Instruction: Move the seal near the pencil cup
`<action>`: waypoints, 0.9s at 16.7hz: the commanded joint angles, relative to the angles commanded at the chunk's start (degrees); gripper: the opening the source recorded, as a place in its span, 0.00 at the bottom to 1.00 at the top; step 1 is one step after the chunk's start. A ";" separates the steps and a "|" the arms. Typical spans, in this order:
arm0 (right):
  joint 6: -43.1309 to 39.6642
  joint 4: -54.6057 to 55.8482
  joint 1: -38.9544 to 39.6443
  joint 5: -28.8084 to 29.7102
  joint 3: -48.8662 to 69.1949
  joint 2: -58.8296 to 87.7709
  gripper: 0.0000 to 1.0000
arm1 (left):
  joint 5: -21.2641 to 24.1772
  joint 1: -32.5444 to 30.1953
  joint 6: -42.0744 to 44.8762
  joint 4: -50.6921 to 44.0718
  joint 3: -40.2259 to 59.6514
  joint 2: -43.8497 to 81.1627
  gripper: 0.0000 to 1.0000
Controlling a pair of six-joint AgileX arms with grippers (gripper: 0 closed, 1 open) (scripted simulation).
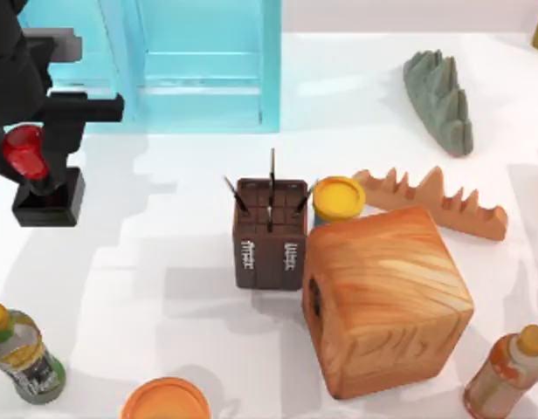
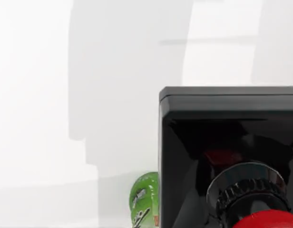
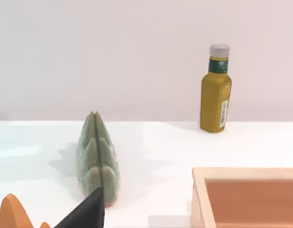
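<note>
The seal [image 1: 44, 179] sits at the far left of the table [image 1: 164, 288], well apart from the pencil cup [image 1: 269, 234], which stands near the middle just beside a yellow-lidded jar [image 1: 339, 199] and a big wooden cube [image 1: 387, 297]. The left tool [image 1: 29, 144] hangs right over the seal, its dark fingers to either side of the red knob [image 1: 24, 150]; whether they are clenched on it or slack I cannot tell. In the left wrist view the knob [image 2: 270, 221] and the black base [image 2: 222, 142] loom close beneath the camera. I judge the seal stiff and fairly light, but bottom-heavy through its square block. The knob looks glossy and round, so it may slip or swivel under a pinch; the short neck or the flat sides of the block would likely give a surer hold. The right arm is parked off the table's right side.
</note>
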 joint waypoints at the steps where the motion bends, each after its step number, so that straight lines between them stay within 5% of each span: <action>1: 0.00 0.00 0.00 0.00 0.00 0.00 1.00 | 0.00 -0.11 -0.11 -0.11 0.11 -0.07 0.00; 7: 0.00 0.00 0.00 0.00 0.00 0.00 1.00 | 0.09 -1.05 -2.09 -1.00 2.28 2.20 0.00; 15: 0.00 0.00 0.00 0.00 0.00 0.00 1.00 | 0.13 -13.90 -13.96 -6.71 22.17 15.32 0.00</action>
